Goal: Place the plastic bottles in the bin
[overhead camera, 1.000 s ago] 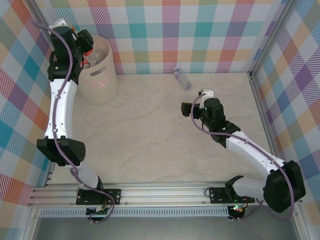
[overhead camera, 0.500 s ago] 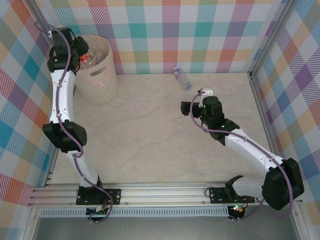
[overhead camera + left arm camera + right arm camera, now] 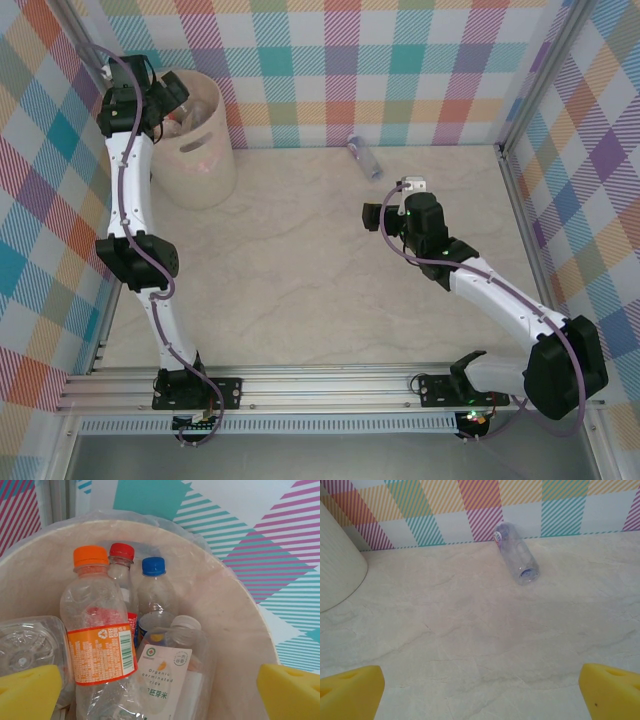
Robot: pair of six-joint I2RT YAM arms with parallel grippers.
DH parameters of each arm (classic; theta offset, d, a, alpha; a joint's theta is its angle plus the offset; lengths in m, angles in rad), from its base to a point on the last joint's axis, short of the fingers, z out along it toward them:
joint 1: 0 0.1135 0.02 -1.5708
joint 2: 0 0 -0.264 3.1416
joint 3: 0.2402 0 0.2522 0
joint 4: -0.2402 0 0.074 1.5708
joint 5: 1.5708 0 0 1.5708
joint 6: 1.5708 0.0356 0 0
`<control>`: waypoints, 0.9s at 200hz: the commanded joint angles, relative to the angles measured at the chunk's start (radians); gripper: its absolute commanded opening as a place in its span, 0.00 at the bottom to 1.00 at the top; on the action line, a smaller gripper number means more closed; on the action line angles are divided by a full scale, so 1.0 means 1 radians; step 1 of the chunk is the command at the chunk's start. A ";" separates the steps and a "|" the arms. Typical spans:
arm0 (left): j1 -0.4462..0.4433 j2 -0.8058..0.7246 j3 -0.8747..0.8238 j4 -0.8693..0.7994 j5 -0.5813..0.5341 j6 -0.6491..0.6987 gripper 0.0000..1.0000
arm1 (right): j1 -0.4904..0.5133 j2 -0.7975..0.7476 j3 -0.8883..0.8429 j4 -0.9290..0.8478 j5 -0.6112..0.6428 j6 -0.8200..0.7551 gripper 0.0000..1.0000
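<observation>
Bottles [image 3: 102, 645] in bin [image 3: 205, 165], lone bottle [image 3: 365, 157] lying right

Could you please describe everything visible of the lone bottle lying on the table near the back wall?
The bottle is small, of clear plastic with a faint bluish tint and blue-purple print near its far end. It lies on its side, at an angle, on the marble-look table, with one end toward the checked wall. It rests on the table; whether it touches the wall is unclear. No cap can be made out.
</observation>
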State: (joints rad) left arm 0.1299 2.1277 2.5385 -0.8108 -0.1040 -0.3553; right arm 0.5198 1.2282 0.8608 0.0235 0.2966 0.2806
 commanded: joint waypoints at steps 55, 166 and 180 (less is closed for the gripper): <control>-0.015 -0.064 0.004 -0.034 0.164 -0.018 1.00 | 0.002 0.007 0.043 -0.041 0.024 0.055 1.00; -0.285 -0.402 -0.463 0.200 0.288 -0.013 1.00 | -0.069 0.132 0.145 -0.166 -0.084 -0.040 1.00; -0.308 -0.452 -0.556 0.253 0.310 -0.039 1.00 | -0.085 0.166 0.174 -0.188 -0.113 -0.060 1.00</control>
State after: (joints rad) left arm -0.1513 1.7561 2.0941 -0.6678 0.1532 -0.3588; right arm 0.4599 1.3495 0.9745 -0.1135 0.2443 0.2718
